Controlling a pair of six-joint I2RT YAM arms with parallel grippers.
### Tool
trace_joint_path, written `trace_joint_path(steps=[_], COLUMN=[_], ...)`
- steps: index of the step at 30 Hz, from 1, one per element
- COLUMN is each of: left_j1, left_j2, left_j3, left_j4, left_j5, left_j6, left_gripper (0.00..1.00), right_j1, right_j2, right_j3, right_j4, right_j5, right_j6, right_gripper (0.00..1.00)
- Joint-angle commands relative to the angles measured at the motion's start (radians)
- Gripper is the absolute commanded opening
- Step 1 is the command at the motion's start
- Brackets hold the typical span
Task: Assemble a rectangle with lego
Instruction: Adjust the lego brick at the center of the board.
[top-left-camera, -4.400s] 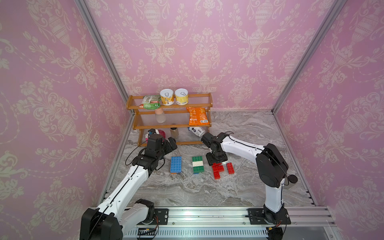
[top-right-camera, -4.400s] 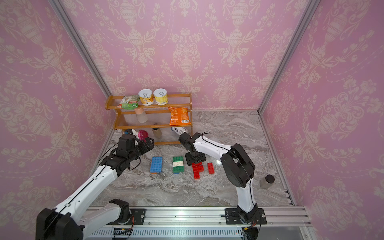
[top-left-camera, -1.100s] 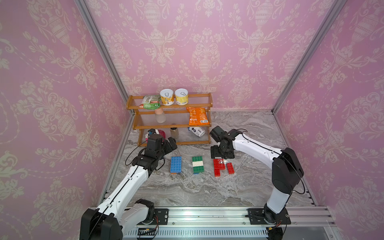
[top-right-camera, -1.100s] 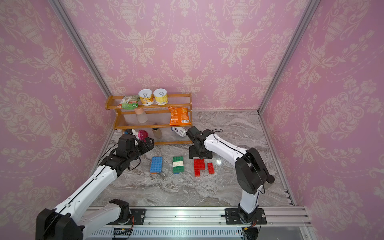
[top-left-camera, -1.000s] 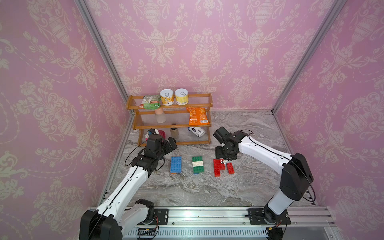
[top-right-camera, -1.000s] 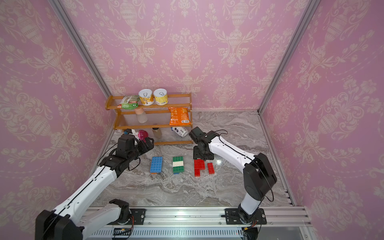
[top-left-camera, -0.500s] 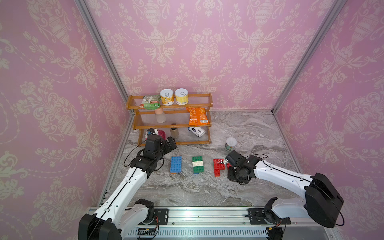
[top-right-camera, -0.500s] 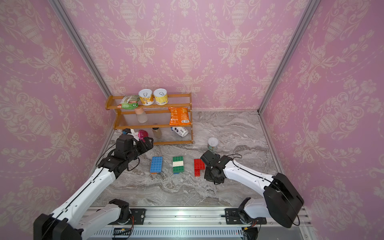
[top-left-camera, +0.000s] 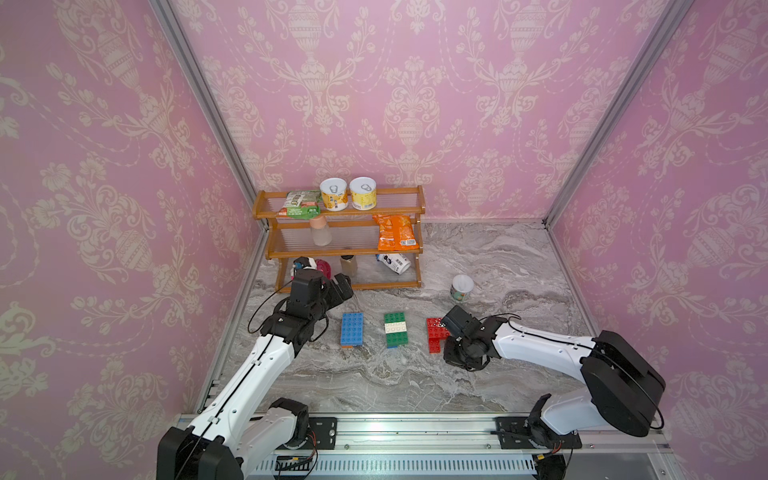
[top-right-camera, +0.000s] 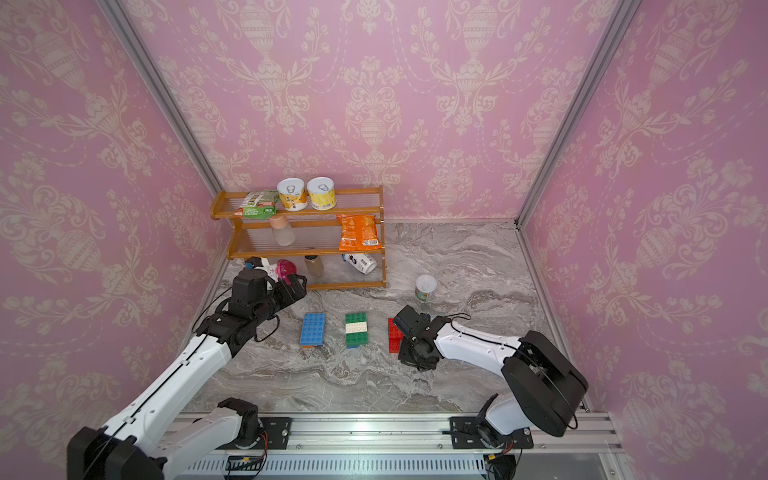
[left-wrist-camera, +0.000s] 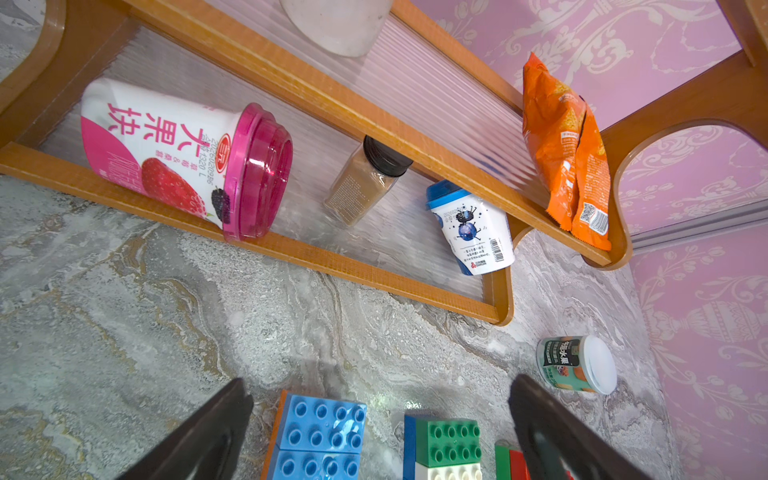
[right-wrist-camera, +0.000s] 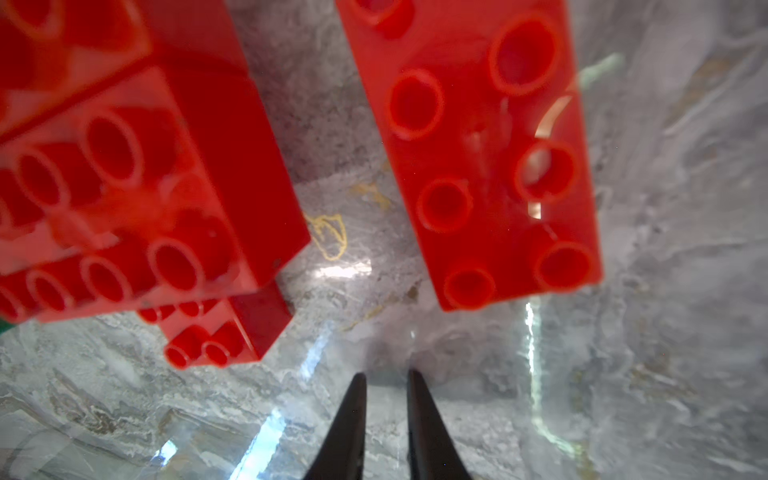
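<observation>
Now the left gripper (left-wrist-camera: 378, 382) is hanging wide open over the marble table (top-left-camera: 374, 386) in front of the wooden shelf (top-left-camera: 345, 252), gripping nothing. The right gripper (right-wrist-camera: 386, 374) is pointing down at the table with its fingers drawn together and nothing between them. Just beyond its tips the red lego assembly (right-wrist-camera: 145, 187) is lying flat, and a loose red brick (right-wrist-camera: 490, 166) is lying beside it with a strip of bare marble between them. In both top views the arm is covering that brick. The blue lego block (top-left-camera: 351, 329) and the green and white lego block (top-left-camera: 395, 329) are lying in a row with the red assembly, each apart from the next. On the lowest shelf a pink cup (left-wrist-camera: 166, 145) is lying on its side and showing the characters 大果块 over a strawberry picture. Its smaller printed code I cannot read surely. Near it a spice jar (left-wrist-camera: 365, 183) with a black lid is standing, and a blue and white cup (left-wrist-camera: 473, 228) is lying with a barcode and a cartoon berry on it. An orange snack bag (left-wrist-camera: 569, 158) is carrying a QR code. A small cup (left-wrist-camera: 575, 365) is standing on the table with a green label of Chinese characters, too small to read. Two cans (top-left-camera: 334, 199) are standing on the top shelf.
</observation>
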Motion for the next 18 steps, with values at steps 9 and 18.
trace_joint_path(steps=[9,18], left_j1=[-0.007,-0.007], left_j2=[-0.016,-0.021], left_j3=[0.006,-0.001], left_j4=[-0.012,-0.004], left_j5=[0.004,0.008], left_j6=[0.008,-0.005], left_gripper=[0.99,0.99], right_j1=[-0.129,-0.247], right_j2=[0.061,-0.039], right_j3=[0.026,0.047], right_j4=[-0.055,-0.144], right_j5=[0.145,0.166], right_j6=[-0.032,-0.157], right_gripper=[0.17,0.28])
